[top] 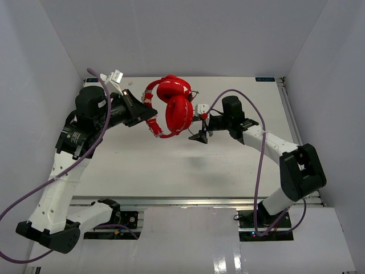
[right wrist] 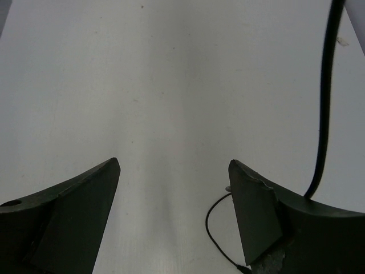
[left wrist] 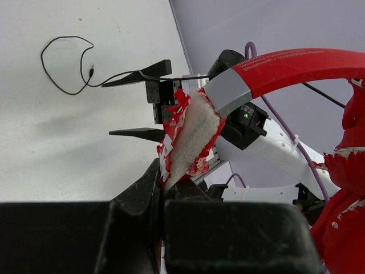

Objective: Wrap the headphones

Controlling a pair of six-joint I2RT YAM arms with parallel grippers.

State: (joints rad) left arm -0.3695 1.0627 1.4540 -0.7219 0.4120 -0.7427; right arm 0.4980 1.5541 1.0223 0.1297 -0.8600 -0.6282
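- Left gripper [left wrist: 162,188] fills the bottom of the left wrist view, pinched tight on the headphones [left wrist: 296,65] at the headband pad [left wrist: 191,137]. The red skin there is torn and white foam shows.
- Headphones hang in the air over the rear middle of the table [top: 171,171], with the ear cups [top: 178,111] between the two arms.
- Right gripper [right wrist: 174,171] has its jaws wide apart with nothing between them, just beside the cups.
- Cable [left wrist: 63,63] is thin and black and drops to a slack loop on the table, with the plug [left wrist: 91,71] at its end. One stretch runs close along a right finger; can't tell if it touches.
- Handling guess: light overall, with a stiff but springy band. The pad is soft and flaky, so the pinch may creep.
- The cable looks limp and slippery. Best to take it near the cup end, since pulling on the plug end would just drag slack.
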